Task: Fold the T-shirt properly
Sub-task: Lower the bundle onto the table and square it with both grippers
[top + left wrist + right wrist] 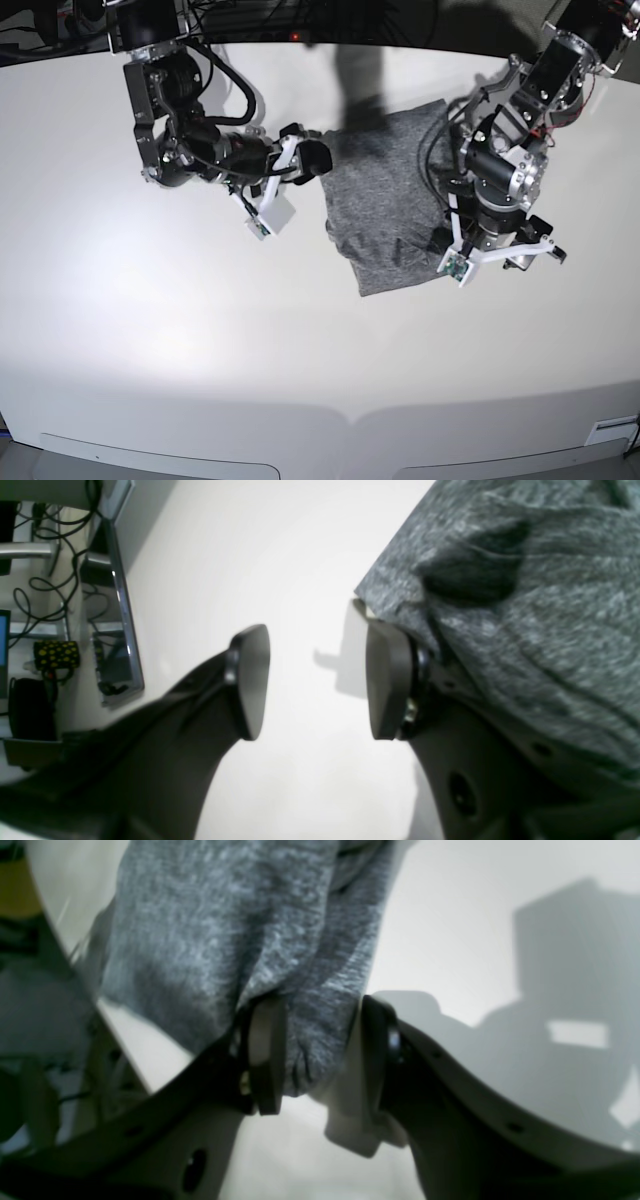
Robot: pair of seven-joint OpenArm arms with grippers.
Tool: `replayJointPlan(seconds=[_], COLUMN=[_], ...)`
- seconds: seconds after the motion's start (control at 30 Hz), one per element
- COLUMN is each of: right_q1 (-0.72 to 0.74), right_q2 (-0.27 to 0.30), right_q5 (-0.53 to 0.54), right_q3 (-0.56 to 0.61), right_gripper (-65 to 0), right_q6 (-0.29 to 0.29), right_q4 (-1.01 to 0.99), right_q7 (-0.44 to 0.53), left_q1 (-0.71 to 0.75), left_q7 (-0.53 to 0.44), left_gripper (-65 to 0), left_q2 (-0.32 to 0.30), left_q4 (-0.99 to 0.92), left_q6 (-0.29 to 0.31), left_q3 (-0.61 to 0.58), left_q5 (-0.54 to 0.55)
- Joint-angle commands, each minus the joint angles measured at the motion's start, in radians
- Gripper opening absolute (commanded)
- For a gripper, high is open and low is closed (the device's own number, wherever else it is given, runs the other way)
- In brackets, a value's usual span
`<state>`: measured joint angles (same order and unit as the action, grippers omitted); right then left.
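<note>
**Item: heather-grey T-shirt, part-folded, both end effectors at its edges**

Location. The T-shirt (390,205) lies on the white bench (150,330) between the two arms, toward the far middle of the surface. It forms a compact, roughly rectangular bundle whose long axis runs from the far edge down toward the near one, slightly slanted.

Right end effector (315,1055). Sits at the shirt's side edge, on the base view's left. The wrist view shows a hanging fold of fabric lying between its two pads, which stand apart; the cloth touches the left pad, but whether it is actually pinched cannot be told.

Left end effector (315,680). Released, fingers spread, only bare bench between them. The shirt's corner lies just beside and behind the outer pad (385,680), not within the gap. It stands at the bundle's opposite edge, near its near corner.

Judgement. Both arms are about equally close; the right is better placed, with cloth already between its pads.

Material. Soft mottled knit, grey flecked lighter, draping in loose ridges and shallow creases. Pads are dark, flat and rounded. Bench is smooth and matt.
</note>
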<state>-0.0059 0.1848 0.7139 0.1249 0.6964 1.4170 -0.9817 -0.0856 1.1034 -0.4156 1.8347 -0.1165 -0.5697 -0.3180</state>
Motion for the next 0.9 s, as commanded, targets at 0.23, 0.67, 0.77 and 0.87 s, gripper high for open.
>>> replayJointPlan(seconds=[0.23,0.67,0.77,0.87], right_q1=[0.014,0.014,0.018,0.039], right_q2=[-0.048,-0.165,-0.153,-0.137], right_q5=[0.188,0.18,0.18,0.18], right_q3=[0.0,0.0,-0.001,-0.001], right_gripper=[-39.5,-39.5,-39.5,-39.5], right_q6=[0.002,0.002,0.002,0.002], right_q4=[0.021,0.021,0.021,0.021], right_q7=[-0.122,-0.175,-0.177,-0.178], left_q1=[-0.017,-0.017,-0.017,-0.018], left_q7=[-0.027,-0.026,-0.026,-0.007], left_gripper=[-34.9,-34.9,-34.9,-34.9], left_q2=[-0.006,-0.006,-0.006,-0.006], left_q4=[0.018,0.018,0.018,0.018], left_q6=[-0.008,-0.008,-0.007,-0.009], left_q3=[0.006,0.006,0.006,0.006], left_q5=[-0.022,-0.023,-0.051,-0.124])
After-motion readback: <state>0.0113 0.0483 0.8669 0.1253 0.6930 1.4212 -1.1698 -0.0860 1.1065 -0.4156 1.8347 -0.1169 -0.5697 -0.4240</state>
